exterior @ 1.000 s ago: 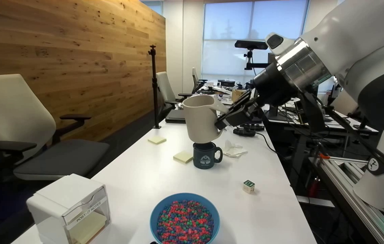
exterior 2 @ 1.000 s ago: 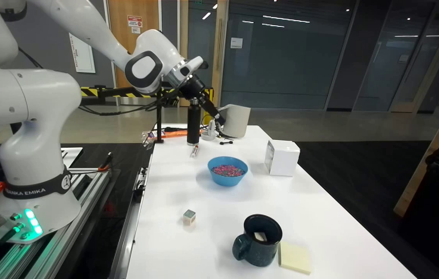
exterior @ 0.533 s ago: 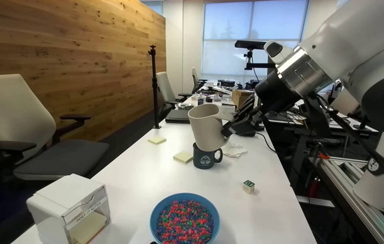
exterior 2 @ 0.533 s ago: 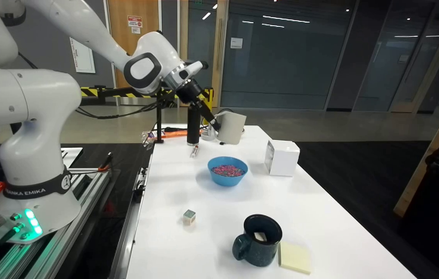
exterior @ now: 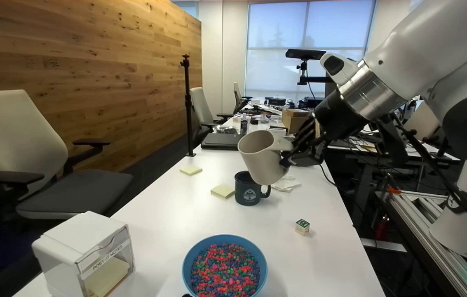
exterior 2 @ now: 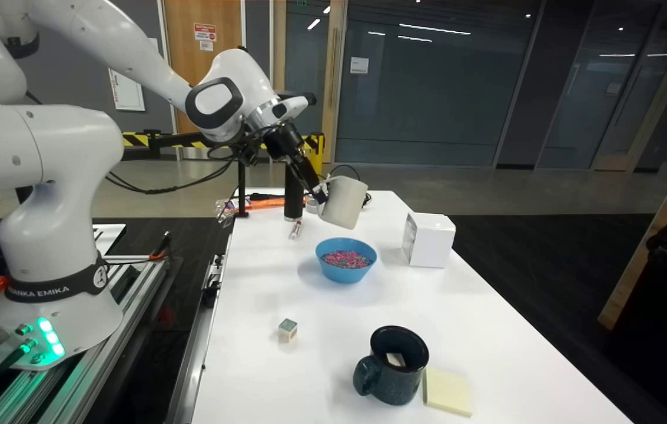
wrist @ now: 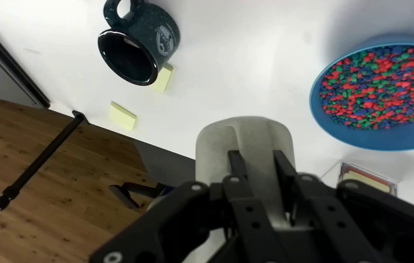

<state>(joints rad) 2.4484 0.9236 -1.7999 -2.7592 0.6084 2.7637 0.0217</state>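
Observation:
A beige pitcher hangs in the air, tilted, its mouth leaning away from the arm. My gripper is shut on its handle, one of the fingers at either side of it in the wrist view. The pitcher also shows in the air above and behind the blue bowl in an exterior view. Its inner bottom is hidden. The blue bowl is full of small red, green and blue bits. A dark speckled mug stands upright on the table, partly behind the pitcher; a pale piece lies inside it.
A lettered wooden cube sits near the table's robot side. Two yellow note pads and a crumpled tissue lie around the mug. A white note dispenser stands beside the bowl. A black bottle and black pole rise at table edges.
The gripper has carried the pitcher toward the robot's side and a little lower. The pitcher leans further over, and more of the mug shows behind it. The objects on the table have stayed put.

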